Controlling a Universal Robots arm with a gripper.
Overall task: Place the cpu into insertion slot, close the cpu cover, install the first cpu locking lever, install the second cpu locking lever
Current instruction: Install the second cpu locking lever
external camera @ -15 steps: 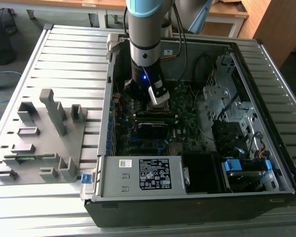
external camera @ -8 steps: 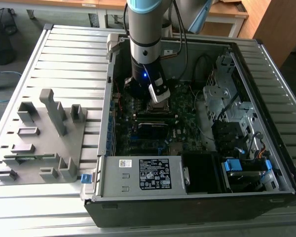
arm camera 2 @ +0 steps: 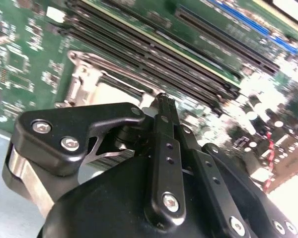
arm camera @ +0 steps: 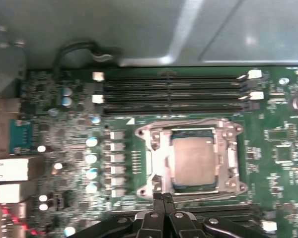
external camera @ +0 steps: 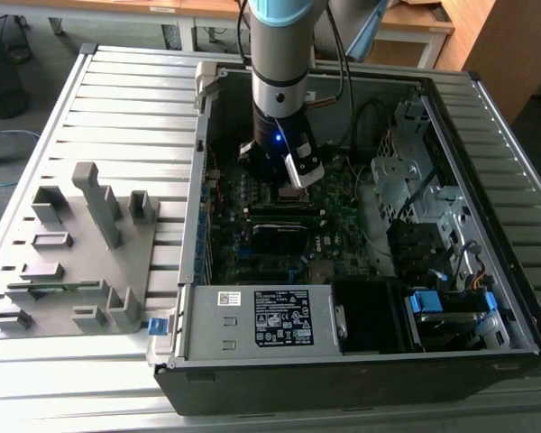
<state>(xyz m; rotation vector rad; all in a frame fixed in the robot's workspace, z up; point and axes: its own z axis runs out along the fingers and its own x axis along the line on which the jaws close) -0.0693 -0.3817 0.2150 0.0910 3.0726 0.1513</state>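
In the first wrist view the cpu lies flat in the insertion slot, its dull silver top facing up. The cpu cover lies down around the chip as a silvery frame. My gripper is shut with nothing between its fingers, its tips just off the edge of the socket. In the second wrist view the closed gripper points at the cover from close by. In the exterior view the gripper is low inside the computer case, over the motherboard's socket area.
Long black memory slots run beside the socket. A power supply sits at the case's near side and a metal drive cage on the exterior view's right. A grey fixture block stands outside the case on the left.
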